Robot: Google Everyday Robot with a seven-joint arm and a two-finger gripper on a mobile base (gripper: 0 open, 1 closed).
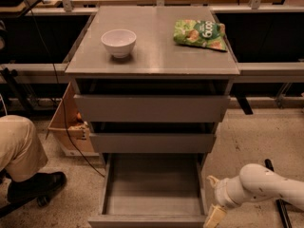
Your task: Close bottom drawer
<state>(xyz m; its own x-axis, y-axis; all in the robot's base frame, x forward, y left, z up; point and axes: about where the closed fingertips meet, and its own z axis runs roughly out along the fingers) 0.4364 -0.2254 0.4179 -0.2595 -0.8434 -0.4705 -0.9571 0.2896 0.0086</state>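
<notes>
The bottom drawer point(147, 219) stands pulled fully out, its deep tray showing only bare grey floor, and its near corner lies just beside the gripper point(210, 201), which hangs low at the drawer's side with its pale fingers point(214, 216) spread apart, gripping nothing. Up from the gripper, the middle drawer point(152, 142) and top drawer point(152, 108) sit slightly ajar. Higher still (on the cabinet top) rest a white bowl point(118, 42) and a green snack bag point(200, 33). Across the drawer are a cardboard box point(66, 127) and someone's leg point(19, 146).
</notes>
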